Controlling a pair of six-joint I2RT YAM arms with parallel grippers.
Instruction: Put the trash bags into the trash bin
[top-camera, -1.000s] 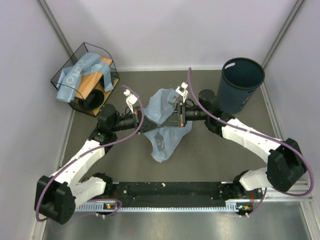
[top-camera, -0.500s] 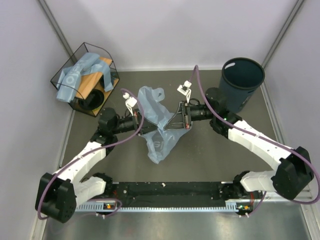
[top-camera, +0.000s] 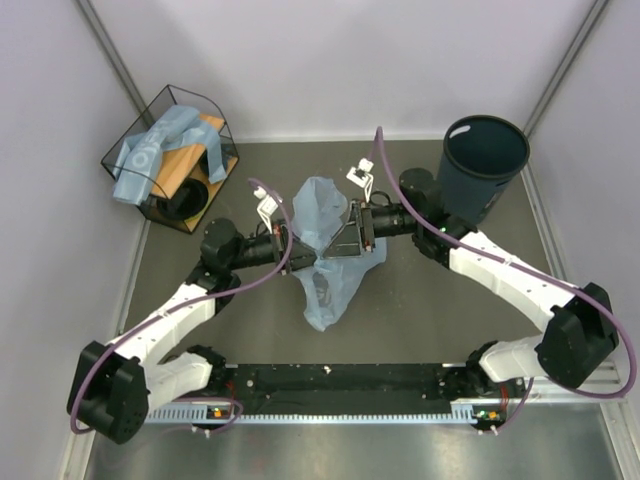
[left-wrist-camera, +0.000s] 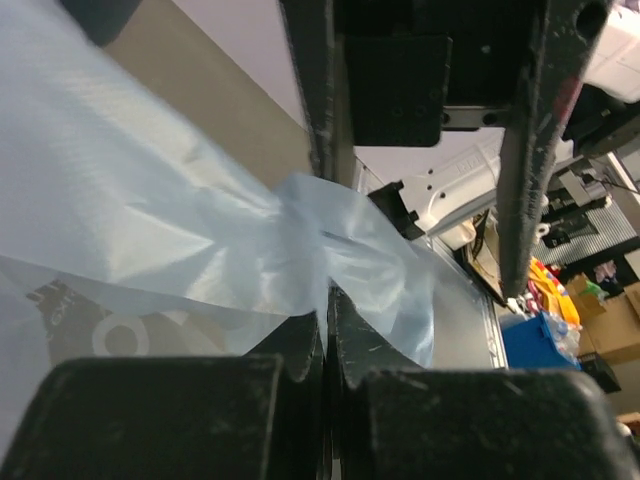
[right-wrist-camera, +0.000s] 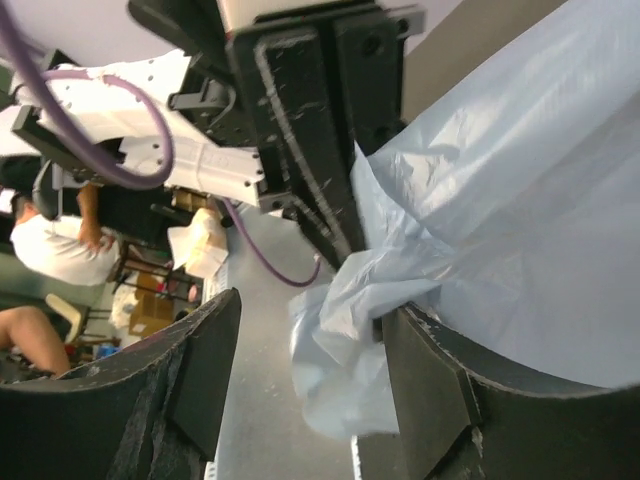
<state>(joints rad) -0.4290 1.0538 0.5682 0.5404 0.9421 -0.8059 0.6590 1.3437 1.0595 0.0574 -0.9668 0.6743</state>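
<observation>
Hanging between the two arms over the middle of the table (top-camera: 440, 300), the trash bag (top-camera: 327, 275) sags like wet tissue; it is thin light-blue film, by the look nearly weightless and with no stiffness, so it takes whatever shape a grip gives it; the left gripper (left-wrist-camera: 326, 305) has its jaws pressed together on a gathered fold of the film, and the pinch looks sound; the right gripper (right-wrist-camera: 310, 335) faces it close by, jaws standing apart with bunched film lying between them, not nipped; the trash bin (top-camera: 470, 195) stands well apart at the far right corner, mouth up; I reckon the film is slippery and would tear if dragged, so a bite on a thick bunched fold should serve better than a single layer, and the loose tail below will need lifting over the rim; more folded bags (top-camera: 150, 150) sit in the wire basket (top-camera: 180, 172) at the far left
</observation>
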